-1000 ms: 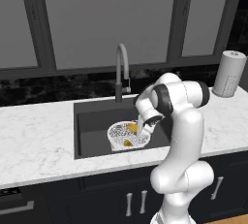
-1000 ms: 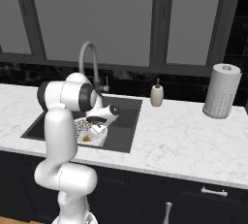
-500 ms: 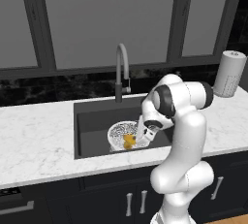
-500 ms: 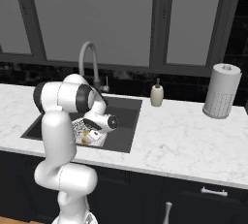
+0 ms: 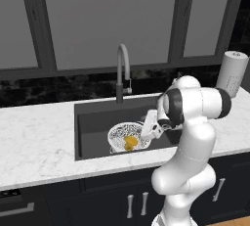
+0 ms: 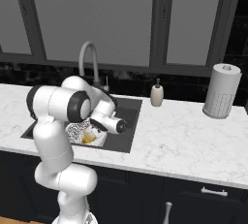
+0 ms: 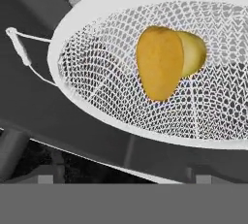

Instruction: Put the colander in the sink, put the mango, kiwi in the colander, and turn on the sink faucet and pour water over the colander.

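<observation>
Sink: dark rectangular basin let into the marble counter, its long axis running left to right along the counter.

Colander: white mesh bowl, resting on the sink floor toward the front, just left of the gripper in the left base view.

Sink faucet: gooseneck tap, upright behind the basin at the back rim; spout arched forward over the sink. It lay behind and above the gripper, well apart; no stream seen at the spout.

Mango: orange-yellow oval inside the colander, long axis roughly up-down in the hand view.

Kiwi: duller oval, touching the mango's right side and partly hidden behind it.

Gripper: at the colander's right rim, pointed down and leftward into the bowl. Jaws judged spread wide, nothing held.

Judgement: both fruits placed; the faucet, up and back from the hand, came next.
</observation>
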You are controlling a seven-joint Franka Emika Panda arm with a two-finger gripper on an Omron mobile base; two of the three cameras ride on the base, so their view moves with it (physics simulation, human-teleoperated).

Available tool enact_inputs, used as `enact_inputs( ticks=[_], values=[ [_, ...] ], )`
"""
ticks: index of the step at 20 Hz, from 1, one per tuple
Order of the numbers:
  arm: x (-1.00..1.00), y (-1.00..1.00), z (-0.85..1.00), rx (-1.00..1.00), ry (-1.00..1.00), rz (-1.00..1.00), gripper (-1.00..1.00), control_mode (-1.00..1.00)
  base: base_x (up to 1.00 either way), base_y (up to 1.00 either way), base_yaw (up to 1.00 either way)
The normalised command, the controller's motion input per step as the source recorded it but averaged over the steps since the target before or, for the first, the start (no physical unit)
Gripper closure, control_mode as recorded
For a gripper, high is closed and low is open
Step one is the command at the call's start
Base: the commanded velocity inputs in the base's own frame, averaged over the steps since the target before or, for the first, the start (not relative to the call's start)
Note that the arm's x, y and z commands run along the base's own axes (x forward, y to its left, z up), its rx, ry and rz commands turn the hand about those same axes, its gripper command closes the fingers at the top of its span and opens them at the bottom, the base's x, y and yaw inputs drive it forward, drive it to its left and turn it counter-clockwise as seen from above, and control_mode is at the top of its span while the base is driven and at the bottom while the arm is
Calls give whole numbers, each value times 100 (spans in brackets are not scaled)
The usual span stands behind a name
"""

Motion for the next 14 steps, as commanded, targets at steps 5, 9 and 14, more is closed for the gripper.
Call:
enact_inputs(
  ticks=[5, 9, 14],
  values=[
    [23, -52, 96, 32, 0, 0, -100, -100, 0, 0, 0],
    [30, -30, 80, 25, 0, 0, -100, -100, 0, 0, 0],
    [54, -1, 41, 15, -2, 0, -100, -100, 0, 0, 0]
  ],
)
